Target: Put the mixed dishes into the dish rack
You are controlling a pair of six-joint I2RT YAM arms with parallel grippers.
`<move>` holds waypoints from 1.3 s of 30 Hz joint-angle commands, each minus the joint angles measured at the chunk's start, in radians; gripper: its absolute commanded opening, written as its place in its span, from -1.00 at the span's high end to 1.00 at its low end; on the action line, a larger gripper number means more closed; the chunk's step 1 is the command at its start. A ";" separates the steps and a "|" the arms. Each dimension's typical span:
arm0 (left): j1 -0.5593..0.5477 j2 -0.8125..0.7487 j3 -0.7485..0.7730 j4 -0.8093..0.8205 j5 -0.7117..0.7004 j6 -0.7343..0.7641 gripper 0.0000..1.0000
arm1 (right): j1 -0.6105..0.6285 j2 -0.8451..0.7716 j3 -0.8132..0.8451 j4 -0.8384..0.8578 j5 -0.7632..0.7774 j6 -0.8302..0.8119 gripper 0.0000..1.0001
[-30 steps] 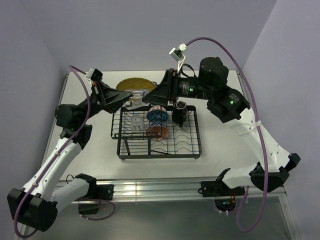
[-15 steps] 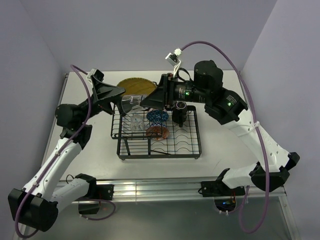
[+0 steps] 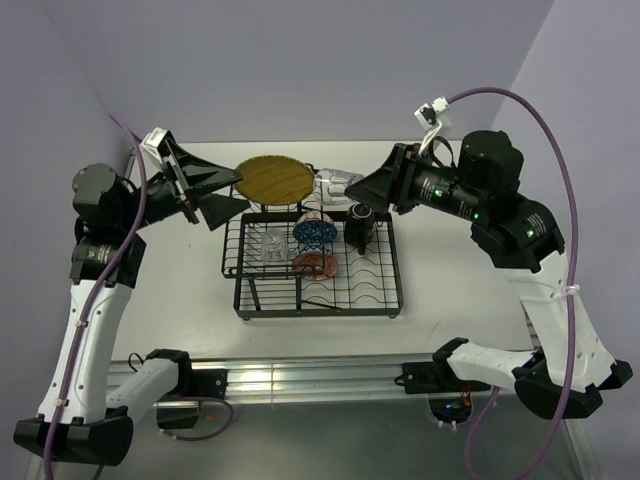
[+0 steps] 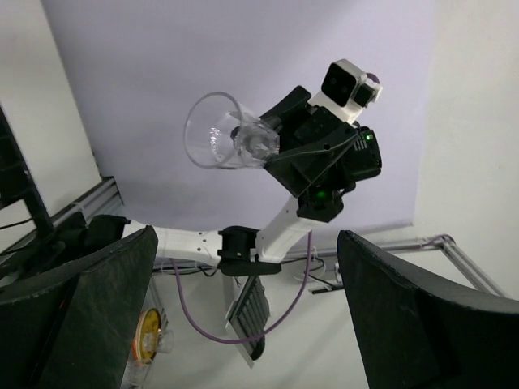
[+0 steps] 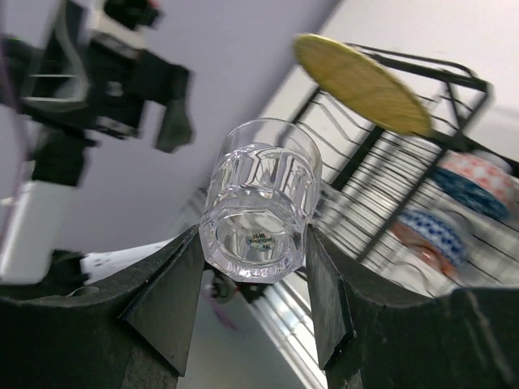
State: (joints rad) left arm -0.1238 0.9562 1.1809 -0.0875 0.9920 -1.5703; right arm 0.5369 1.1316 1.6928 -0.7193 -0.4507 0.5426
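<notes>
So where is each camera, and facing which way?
Top external: above, behind the arm bases, looking down on the large black wire dish rack; both arms show.
Left wrist: faces the right arm; open left gripper at the bottom.
Right wrist: looks along the right gripper, shut on a small clear glass cup, toward the rack.
All three share that cup.

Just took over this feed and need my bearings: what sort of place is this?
Probably a lab test cell, not a kitchen: a white table boxed in by plain lavender walls, an aluminium rail carrying the arm bases, a black wire dish rack on the table.
</notes>
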 commanded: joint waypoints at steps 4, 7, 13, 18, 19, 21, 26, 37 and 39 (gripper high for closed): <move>0.046 0.010 0.181 -0.325 0.002 0.277 -0.99 | -0.025 0.019 -0.077 -0.265 0.268 -0.118 1.00; 0.047 0.035 0.279 -0.451 -0.029 0.377 -0.99 | -0.025 0.008 -0.177 -0.259 0.322 -0.125 1.00; 0.047 0.038 0.382 -0.593 -0.096 0.484 -0.98 | -0.023 0.016 -0.360 -0.186 0.388 -0.130 1.00; 0.049 0.035 0.408 -0.623 -0.116 0.503 -0.99 | -0.023 0.046 -0.491 -0.131 0.449 -0.147 1.00; 0.049 0.039 0.428 -0.655 -0.125 0.521 -0.99 | -0.023 0.062 -0.505 -0.126 0.473 -0.150 1.00; 0.049 0.045 0.451 -0.698 -0.165 0.542 -0.99 | -0.023 0.079 -0.531 -0.120 0.506 -0.151 1.00; 0.049 0.062 0.526 -0.924 -0.341 0.645 -0.99 | -0.022 0.152 -0.570 -0.086 0.576 -0.151 1.00; 0.049 -0.010 0.476 -1.023 -0.561 0.711 -0.99 | -0.022 0.319 -0.614 0.007 0.698 -0.156 1.00; 0.049 -0.013 0.471 -1.028 -0.553 0.714 -0.99 | -0.022 0.324 -0.628 0.023 0.704 -0.153 1.00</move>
State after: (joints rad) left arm -0.0788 0.9634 1.6573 -1.0985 0.4728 -0.8913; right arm 0.5182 1.4513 1.0782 -0.7628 0.1967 0.3969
